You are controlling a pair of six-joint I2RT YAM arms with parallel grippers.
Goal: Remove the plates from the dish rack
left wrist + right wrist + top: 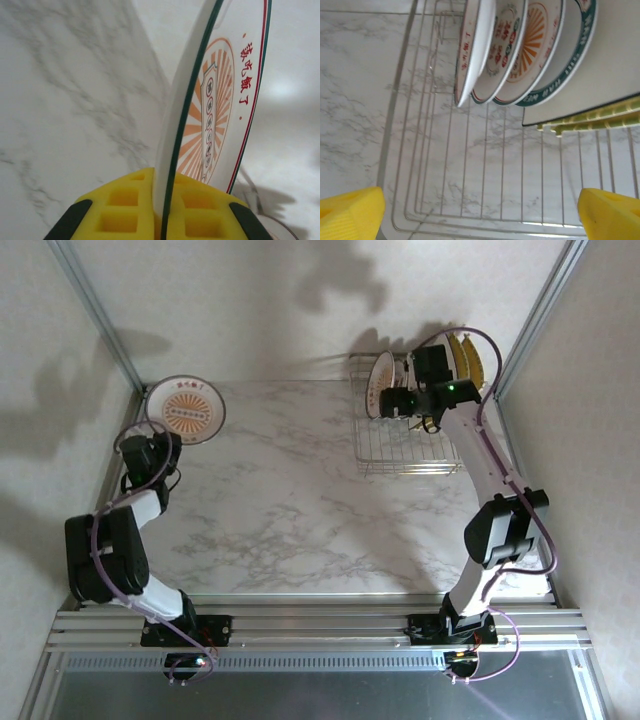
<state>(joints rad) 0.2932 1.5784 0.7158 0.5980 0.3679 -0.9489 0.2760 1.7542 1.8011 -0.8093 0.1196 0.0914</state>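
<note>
Plates (507, 55) stand on edge in the dish rack (410, 452), far right on the worktop (290, 500). The right hand (480, 210) hangs wide open by them, empty. The left hand (160, 215) pinches one round plate (215, 120) far left.
</note>
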